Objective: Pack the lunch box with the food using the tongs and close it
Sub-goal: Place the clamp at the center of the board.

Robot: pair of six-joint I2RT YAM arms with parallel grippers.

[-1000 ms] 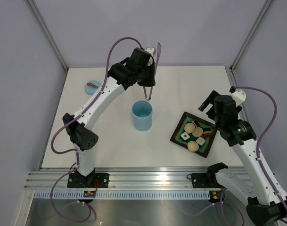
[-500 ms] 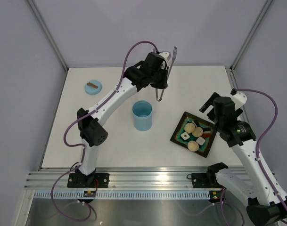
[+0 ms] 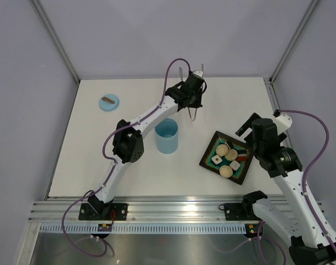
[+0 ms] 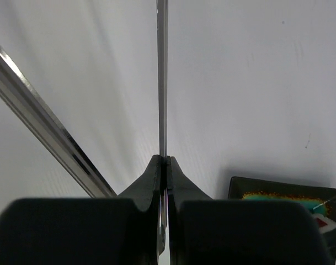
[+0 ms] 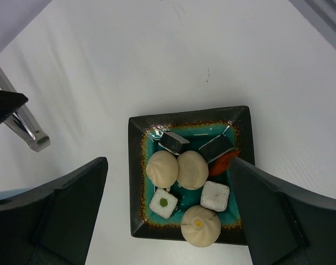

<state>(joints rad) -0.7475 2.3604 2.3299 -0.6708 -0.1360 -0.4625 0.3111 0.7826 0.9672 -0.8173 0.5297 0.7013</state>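
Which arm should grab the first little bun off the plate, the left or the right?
Right. The left gripper is shut on the tongs, which the job needs, but is lowering them short of the plate. The right gripper hangs open above the food, free to take them.

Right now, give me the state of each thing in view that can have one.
left tool: shut on the tongs.
right tool: open, empty, above the plate.
tongs: clamped, held in the air.
lunch box: upright, open, looks empty.
lid: off, lying flat apart from the box.
food: all on the plate.
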